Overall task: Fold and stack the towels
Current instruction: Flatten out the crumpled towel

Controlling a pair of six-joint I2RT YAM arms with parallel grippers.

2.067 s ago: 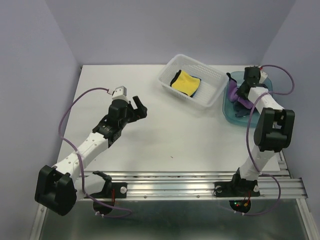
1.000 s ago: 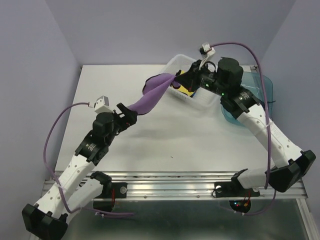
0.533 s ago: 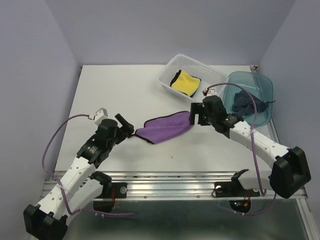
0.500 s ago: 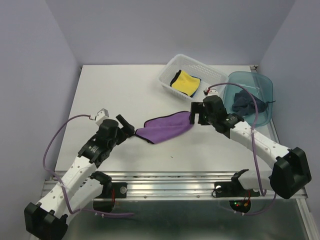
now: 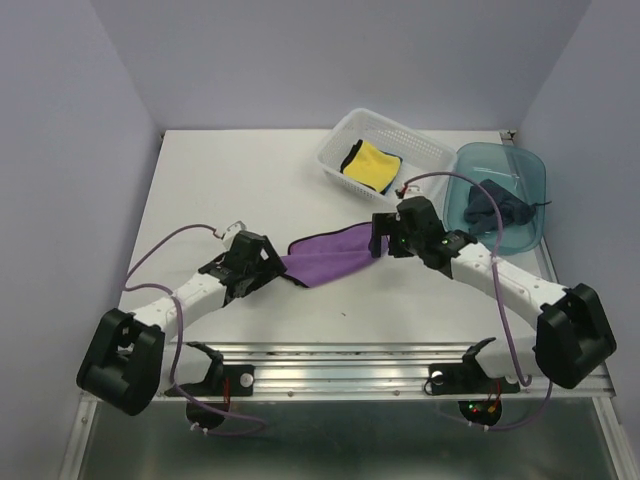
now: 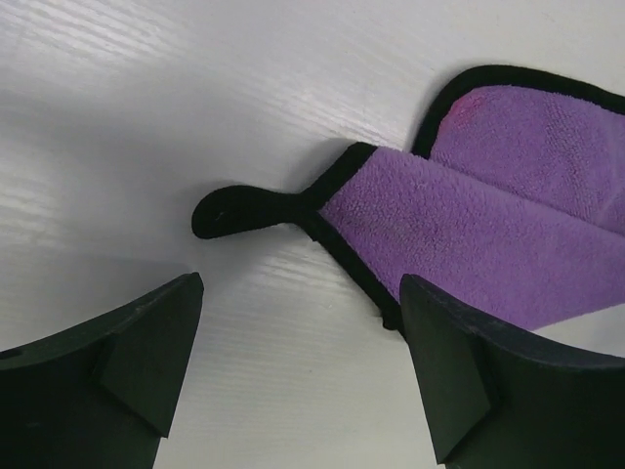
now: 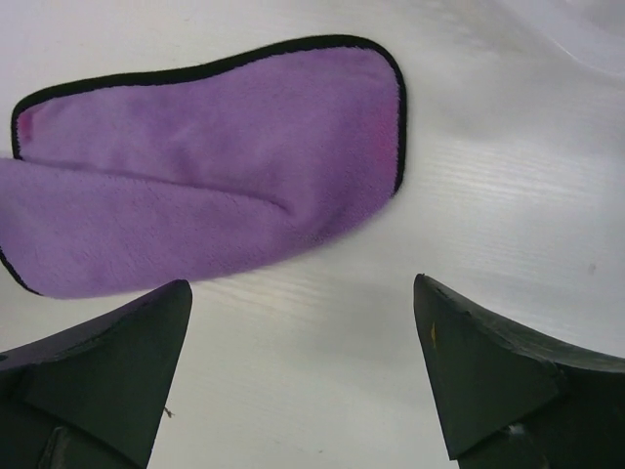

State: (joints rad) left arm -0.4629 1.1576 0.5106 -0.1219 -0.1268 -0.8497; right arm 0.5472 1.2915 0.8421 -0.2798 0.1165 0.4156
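At table [image 5: 250,180] centre, purple towel [image 5: 325,262] is being left loose, fold not done, btwn wide-open, empty left gripper [image 5: 270,262] & right gripper [image 5: 380,238]; dark towel [image 5: 497,205] pending.

A white table [image 5: 250,170] fills the middle. Pale purple walls stand around it: a back wall [image 5: 340,60], a left wall [image 5: 60,200] and a right wall [image 5: 600,110]. A shiny metal rail [image 5: 350,372] runs along the near edge. The light is soft.
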